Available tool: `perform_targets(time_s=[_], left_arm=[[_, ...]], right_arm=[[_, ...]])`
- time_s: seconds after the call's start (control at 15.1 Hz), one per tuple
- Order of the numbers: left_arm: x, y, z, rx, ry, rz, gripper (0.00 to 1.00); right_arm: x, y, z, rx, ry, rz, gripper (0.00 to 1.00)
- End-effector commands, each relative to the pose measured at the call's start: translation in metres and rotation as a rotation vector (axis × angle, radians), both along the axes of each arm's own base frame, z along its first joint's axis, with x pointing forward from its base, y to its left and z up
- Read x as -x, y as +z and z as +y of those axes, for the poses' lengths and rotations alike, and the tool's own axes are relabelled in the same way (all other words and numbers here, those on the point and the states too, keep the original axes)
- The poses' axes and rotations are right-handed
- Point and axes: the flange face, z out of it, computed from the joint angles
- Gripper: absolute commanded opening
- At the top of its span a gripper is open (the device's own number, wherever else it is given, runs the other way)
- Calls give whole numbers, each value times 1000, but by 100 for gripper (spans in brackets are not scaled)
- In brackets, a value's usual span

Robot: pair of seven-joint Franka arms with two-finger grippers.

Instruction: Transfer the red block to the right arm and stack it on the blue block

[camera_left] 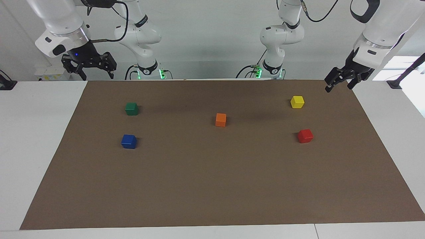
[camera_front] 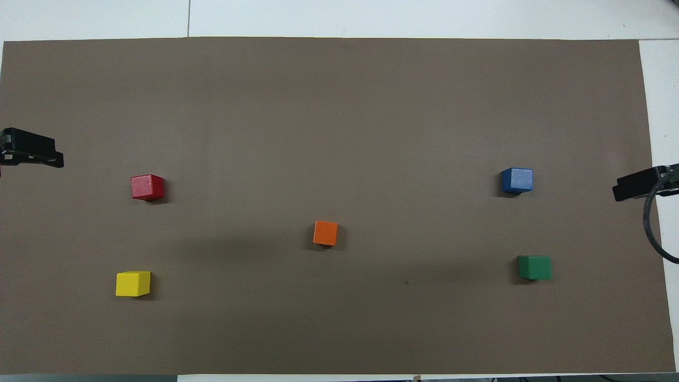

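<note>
Left pincer [camera_left: 338, 84]: raised over the brown mat [camera_left: 212, 186] at the left arm's end of the bench [camera_left: 33, 139], about midway along that end. Fingers pointing down and parted, nothing between them. In the overhead view only its black tip [camera_front: 32, 148] shows at the mat's edge.

Right pincer [camera_left: 89, 66]: raised over the mat at the right arm's end, about midway along that end, blue light glowing at the wrist. Fingers spread apart, nothing held. Overhead, its black tip [camera_front: 639, 185] shows at the mat's edge.

Red block [camera_left: 305, 135]: resting on the mat toward the left arm's end, untouched, well apart from both pincers. Overhead [camera_front: 147, 187].

Yellow block [camera_left: 297, 102]: on the mat, nearer to the robots than the red block, at the same end; the red block is closer to the left pincer.

Orange block [camera_left: 220, 119]: on the mat about midway between the two ends.

Blue block [camera_left: 129, 141]: on the mat toward the right arm's end, nothing on top. Overhead [camera_front: 517, 180].

Green block [camera_left: 131, 108]: on the mat, nearer to the robots than the blue block, same end.

All five cubes stand separate, none touching another.
</note>
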Motion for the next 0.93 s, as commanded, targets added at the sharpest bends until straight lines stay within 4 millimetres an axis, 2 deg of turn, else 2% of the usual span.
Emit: perform_targets(time_s=[0.0, 0.4, 0.46, 0.53, 0.6, 0.73, 0.86], left_arm=[[0, 4, -1, 11, -18, 9, 100], [1, 8, -1, 9, -21, -17, 100], [5, 14, 2, 6, 1, -30, 100], [3, 3, 16, 5, 20, -40, 100], [0, -9, 22, 4, 36, -73, 100], [-2, -35, 22, 4, 33, -48, 100], [-5, -68, 17, 5, 26, -21, 100]], right_arm=[[6, 0, -3, -1, -15, -9, 100], [6, 0, -9, 0, -20, -12, 100], [6, -1, -8, -1, -15, -11, 100], [7, -2, -8, 0, -11, -9, 100], [10, -4, -9, -2, 8, -5, 100], [14, -13, -9, -10, 56, -23, 100], [26, -39, -17, -38, 57, -23, 100]])
